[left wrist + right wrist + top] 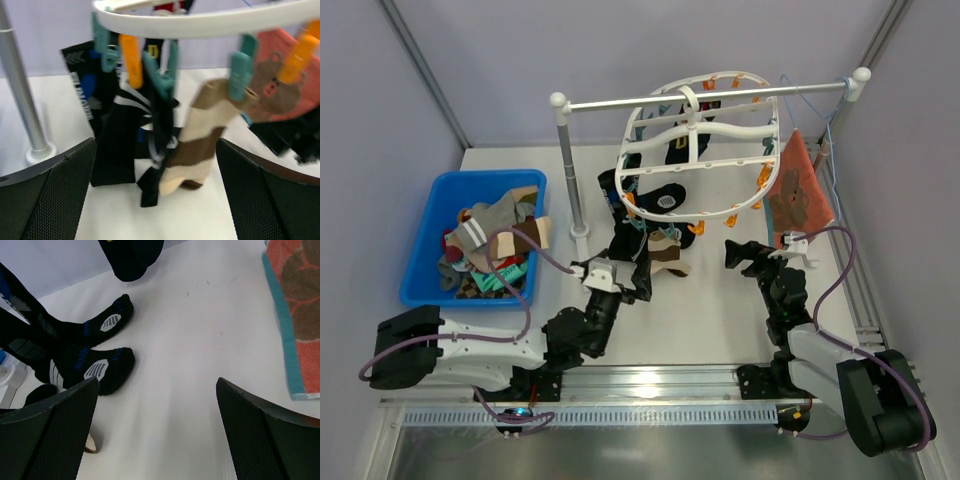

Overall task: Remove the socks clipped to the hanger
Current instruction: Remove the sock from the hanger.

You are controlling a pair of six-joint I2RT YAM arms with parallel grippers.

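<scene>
The socks (665,200) hang from clips under the white oval hanger (703,128). They look light, soft and limp, and a pull would likely stretch one before its clip lets go. I would take the brown-and-cream striped sock (200,145) high, just below its teal clip (239,75). The left pincer (156,145) stands wide, facing that sock. The right pincer (157,382) is also wide and empty, below the hanger's right side. Left of the hanger, a blue bin (420,250) holds loose socks.

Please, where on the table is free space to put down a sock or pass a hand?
Free: the table between the left arm and the right arm, and the narrow strip behind the blue bin. Crowded: under the hanger, where socks hang.
</scene>
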